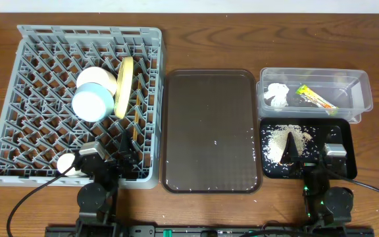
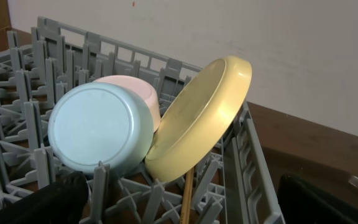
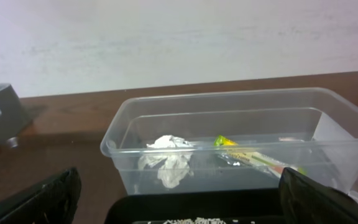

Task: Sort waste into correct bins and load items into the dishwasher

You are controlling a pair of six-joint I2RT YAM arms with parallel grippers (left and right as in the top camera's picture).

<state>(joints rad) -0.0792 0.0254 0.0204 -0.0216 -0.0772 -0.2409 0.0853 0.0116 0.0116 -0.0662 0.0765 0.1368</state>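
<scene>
While the left gripper (image 1: 127, 150) hangs wide open and empty over the grey dish rack (image 1: 18, 99), the light blue bowl (image 1: 91, 103), small pink bowl (image 1: 101, 79) and yellow plate (image 1: 124, 85) stand on edge just beyond its fingers, with a wooden chopstick (image 2: 185, 199) under the plate. The right gripper (image 1: 303, 157), equally wide and empty, hovers over the black tray (image 1: 344, 131), with crumbs (image 1: 278, 141) beside its left finger. Beyond it, the tissue (image 1: 276, 95) and snack wrapper (image 1: 314, 97) lie in the clear container (image 1: 364, 92).

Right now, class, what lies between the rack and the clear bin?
The overhead view shows a brown tray between the rack and the clear bin.
</scene>
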